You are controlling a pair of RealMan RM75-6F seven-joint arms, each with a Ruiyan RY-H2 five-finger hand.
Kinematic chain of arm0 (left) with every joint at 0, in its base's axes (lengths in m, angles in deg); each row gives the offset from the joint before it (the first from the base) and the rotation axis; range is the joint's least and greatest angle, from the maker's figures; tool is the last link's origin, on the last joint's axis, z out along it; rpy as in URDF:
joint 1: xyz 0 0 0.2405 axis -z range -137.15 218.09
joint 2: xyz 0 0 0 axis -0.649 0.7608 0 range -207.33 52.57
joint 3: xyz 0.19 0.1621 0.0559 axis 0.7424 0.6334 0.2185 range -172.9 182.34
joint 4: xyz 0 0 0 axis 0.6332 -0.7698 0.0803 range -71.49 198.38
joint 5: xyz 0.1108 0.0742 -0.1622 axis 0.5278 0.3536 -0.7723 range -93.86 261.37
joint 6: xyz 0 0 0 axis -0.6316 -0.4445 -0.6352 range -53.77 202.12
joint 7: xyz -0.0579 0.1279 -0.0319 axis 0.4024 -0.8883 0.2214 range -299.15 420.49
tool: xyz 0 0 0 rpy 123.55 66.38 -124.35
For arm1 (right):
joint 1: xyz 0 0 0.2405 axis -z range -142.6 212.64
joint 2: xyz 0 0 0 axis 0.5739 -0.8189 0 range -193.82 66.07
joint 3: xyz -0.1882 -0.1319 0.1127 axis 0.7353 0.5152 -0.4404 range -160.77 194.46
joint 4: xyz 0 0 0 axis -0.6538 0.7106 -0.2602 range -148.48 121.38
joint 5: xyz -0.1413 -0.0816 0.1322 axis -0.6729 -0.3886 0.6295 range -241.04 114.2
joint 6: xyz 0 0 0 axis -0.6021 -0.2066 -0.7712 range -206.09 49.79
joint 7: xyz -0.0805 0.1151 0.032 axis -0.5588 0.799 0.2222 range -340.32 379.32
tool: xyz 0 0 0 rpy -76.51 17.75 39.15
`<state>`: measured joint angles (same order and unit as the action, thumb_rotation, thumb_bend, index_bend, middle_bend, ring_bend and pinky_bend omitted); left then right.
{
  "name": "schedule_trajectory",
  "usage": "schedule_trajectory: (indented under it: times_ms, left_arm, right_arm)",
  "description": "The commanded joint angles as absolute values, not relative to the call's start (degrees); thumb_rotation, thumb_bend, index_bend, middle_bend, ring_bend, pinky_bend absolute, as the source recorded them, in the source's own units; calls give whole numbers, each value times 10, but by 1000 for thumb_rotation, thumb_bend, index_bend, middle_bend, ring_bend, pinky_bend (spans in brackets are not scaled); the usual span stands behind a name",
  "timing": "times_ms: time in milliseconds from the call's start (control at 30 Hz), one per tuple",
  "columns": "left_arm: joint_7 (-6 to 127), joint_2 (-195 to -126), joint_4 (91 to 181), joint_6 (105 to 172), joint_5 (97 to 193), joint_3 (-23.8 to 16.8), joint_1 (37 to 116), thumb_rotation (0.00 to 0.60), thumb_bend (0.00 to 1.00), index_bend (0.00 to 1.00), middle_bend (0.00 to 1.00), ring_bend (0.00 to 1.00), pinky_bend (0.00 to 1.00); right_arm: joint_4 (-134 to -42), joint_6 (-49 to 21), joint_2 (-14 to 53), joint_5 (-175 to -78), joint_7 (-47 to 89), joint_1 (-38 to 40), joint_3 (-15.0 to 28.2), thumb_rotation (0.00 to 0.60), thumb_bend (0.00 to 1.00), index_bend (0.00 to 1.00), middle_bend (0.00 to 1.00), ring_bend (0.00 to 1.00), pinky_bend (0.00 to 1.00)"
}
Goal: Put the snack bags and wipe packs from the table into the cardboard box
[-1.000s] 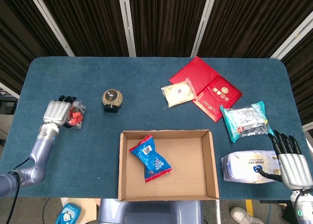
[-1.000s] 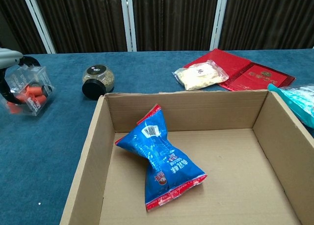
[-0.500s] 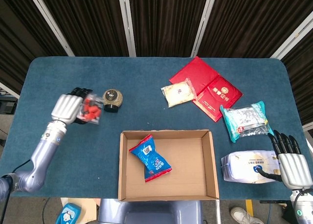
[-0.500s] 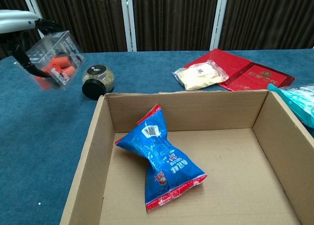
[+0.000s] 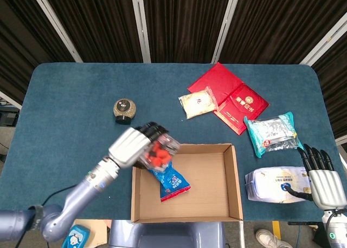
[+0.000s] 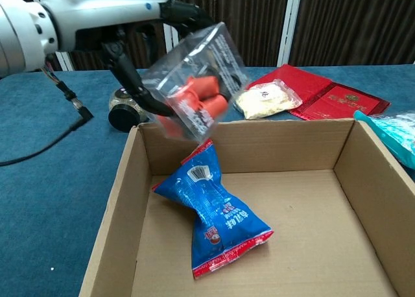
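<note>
One bag is already in the cardboard box [image 5: 234,177]: the blue snack bag [image 6: 214,209] lies twisted on the box floor, toward its left side. I now have a second on the way. My left hand [image 5: 130,147] grips the clear bag of orange snacks [image 6: 194,83], and within the last second it has travelled a long way: from the far left of the table [image 5: 70,96], past the small round jar [image 5: 124,110], to the box's back-left corner. In the chest view the bag hangs tilted above the back-left wall, clear of the cardboard, with dark fingers [image 6: 139,93] wrapped along its left edge. It is airborne and not yet over the middle of the box, so I judge this the carry phase, with the release a short way off. I want it further in before I let go, or it may catch the rim or land on the blue bag.

My right hand [image 5: 324,184] has not moved over that second. It sits at the table's right edge, its fingers straight and slightly spread, gripping nothing, just beside the white wipe pack [image 5: 274,185]; I cannot tell whether the thumb touches it.

Much of the job is left. The teal wipe pack [image 5: 271,131] lies beyond the white one, and the pale snack bag [image 5: 197,102] rests against the red envelopes [image 5: 227,93], all outside the box. The right hand is best placed for the wipe packs.
</note>
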<state>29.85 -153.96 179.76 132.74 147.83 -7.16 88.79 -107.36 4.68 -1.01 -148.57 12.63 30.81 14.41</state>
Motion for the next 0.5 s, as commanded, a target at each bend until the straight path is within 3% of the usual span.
schedule_trajectory:
  times_ms: [33, 67, 133, 200, 300, 500]
  left_arm:
    - [265, -1579, 1809, 1331, 1473, -59, 906, 600, 352, 488, 350, 378, 357]
    - [259, -1585, 1809, 1331, 1467, -55, 908, 600, 290, 437, 282, 321, 318]
    - [241, -1591, 1809, 1328, 1451, -47, 914, 600, 111, 198, 69, 102, 166]
    - [221, -1591, 1811, 1325, 1431, -40, 920, 600, 26, 49, 0, 6, 59]
    - [197, -1592, 1811, 1329, 1399, -36, 929, 600, 1, 3, 0, 0, 1]
    - [198, -1583, 1814, 1351, 1390, -39, 926, 600, 0, 0, 0, 0, 0]
  right_arm:
    - [-1074, 47, -11, -1486, 127, 308, 144, 600, 27, 0, 0, 0, 0]
    - [-1074, 46, -11, -1485, 128, 308, 144, 600, 27, 0, 0, 0, 0]
    - [-1074, 45, -11, -1485, 128, 308, 144, 600, 27, 0, 0, 0, 0]
    - [-1074, 45, -12, -1485, 129, 307, 144, 600, 27, 0, 0, 0, 0]
    - [-1073, 46, -11, -1488, 130, 307, 144, 600, 27, 0, 0, 0, 0]
    - [-1074, 44, -12, -1486, 130, 307, 144, 600, 28, 0, 0, 0, 0]
